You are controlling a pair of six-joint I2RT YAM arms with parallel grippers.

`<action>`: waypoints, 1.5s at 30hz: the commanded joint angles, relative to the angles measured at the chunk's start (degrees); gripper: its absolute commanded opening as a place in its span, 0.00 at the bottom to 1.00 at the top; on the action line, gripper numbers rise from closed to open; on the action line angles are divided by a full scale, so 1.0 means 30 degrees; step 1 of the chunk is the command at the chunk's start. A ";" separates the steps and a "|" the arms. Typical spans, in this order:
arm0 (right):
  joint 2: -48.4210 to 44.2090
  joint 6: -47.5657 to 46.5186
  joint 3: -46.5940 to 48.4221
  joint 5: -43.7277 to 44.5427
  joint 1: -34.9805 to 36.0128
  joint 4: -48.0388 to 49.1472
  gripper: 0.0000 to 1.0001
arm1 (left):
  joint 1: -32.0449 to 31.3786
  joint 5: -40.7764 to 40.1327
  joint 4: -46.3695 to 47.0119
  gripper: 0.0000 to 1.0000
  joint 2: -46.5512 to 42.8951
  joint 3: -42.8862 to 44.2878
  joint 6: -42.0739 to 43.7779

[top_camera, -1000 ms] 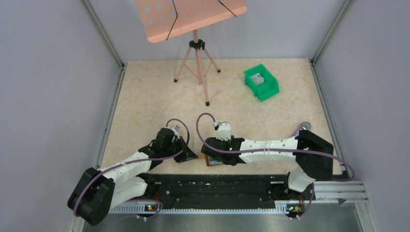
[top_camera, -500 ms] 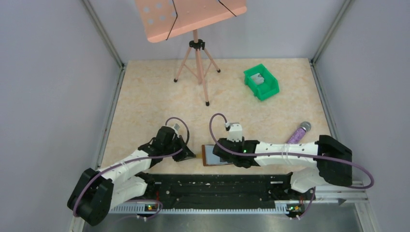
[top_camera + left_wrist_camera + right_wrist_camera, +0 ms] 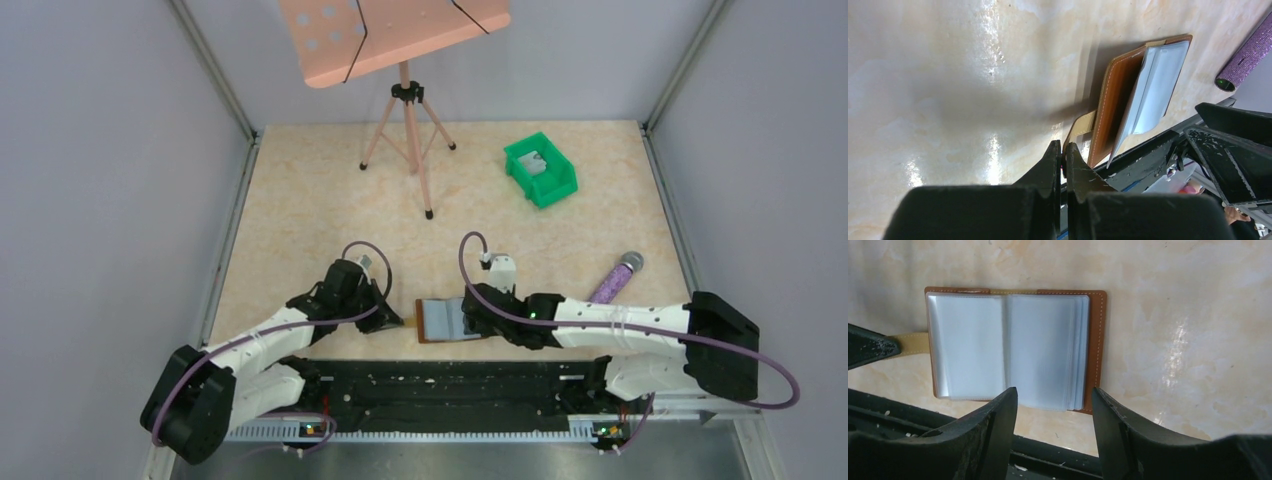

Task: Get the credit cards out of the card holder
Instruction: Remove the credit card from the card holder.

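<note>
The card holder (image 3: 1095, 345) lies open and flat by the near table edge, brown leather with two blue-grey inner panels (image 3: 1043, 347); it also shows in the top view (image 3: 438, 320). No credit cards can be told apart in its sleeves. My left gripper (image 3: 1063, 150) is shut on the holder's tan side tab (image 3: 1082, 126), at the holder's left (image 3: 398, 322). My right gripper (image 3: 1054, 395) is open and empty, just above the holder's near edge over the right panel (image 3: 466, 320). A light grey flat thing (image 3: 537, 163) lies in the green bin.
The green bin (image 3: 553, 185) stands at the back right. A purple glittery cylinder (image 3: 615, 276) lies right of the holder. A pink music stand on a tripod (image 3: 408, 135) stands at the back middle. The black rail (image 3: 450, 385) runs just in front of the holder's near edge.
My right arm has drawn back to the right, uncovering the open holder and the purple cylinder. My left gripper has stayed shut on the tab.
</note>
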 commanded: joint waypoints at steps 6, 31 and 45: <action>-0.0103 -0.0781 -0.1017 -0.2400 -0.0916 0.4385 0.60 | -0.0019 -0.0295 0.0172 0.00 -0.0011 0.0729 0.0227; 0.2657 -0.1331 -0.0040 -0.2535 -0.1042 0.5220 0.59 | -0.0003 -0.0035 0.0531 0.00 -0.0424 0.0316 0.0020; 0.2523 -0.1048 -0.0415 -0.4995 -0.1058 0.8237 0.58 | -0.0026 0.0080 0.0739 0.00 -0.0408 0.0232 -0.0118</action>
